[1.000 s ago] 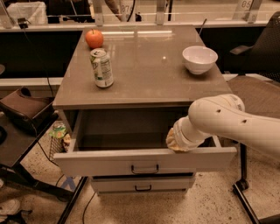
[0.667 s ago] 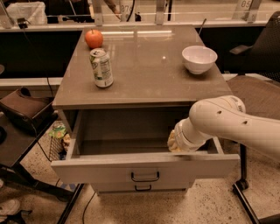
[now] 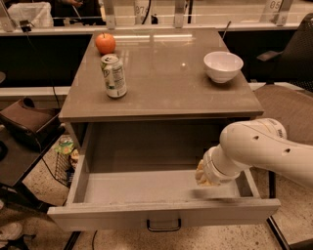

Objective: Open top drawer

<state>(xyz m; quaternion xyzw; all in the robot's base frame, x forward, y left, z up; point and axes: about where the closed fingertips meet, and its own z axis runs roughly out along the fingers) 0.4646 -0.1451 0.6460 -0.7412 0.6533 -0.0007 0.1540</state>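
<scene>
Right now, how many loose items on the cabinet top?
3: an apple at the back left, a soda can just in front of it, a white bowl at the back right. None looks hidden. The pincer is inside the open top drawer, right side.

An office-like test space: an office chair (image 3: 296, 53) stands off the tabletop's (image 3: 161, 78) right edge; dark desk partitions (image 3: 34, 58) and numbered tags (image 3: 275, 6) line its far edge; the floor (image 3: 34, 188) is speckled; the gripper (image 3: 208, 173) sits inside the open top drawer (image 3: 161, 212), right side.
</scene>
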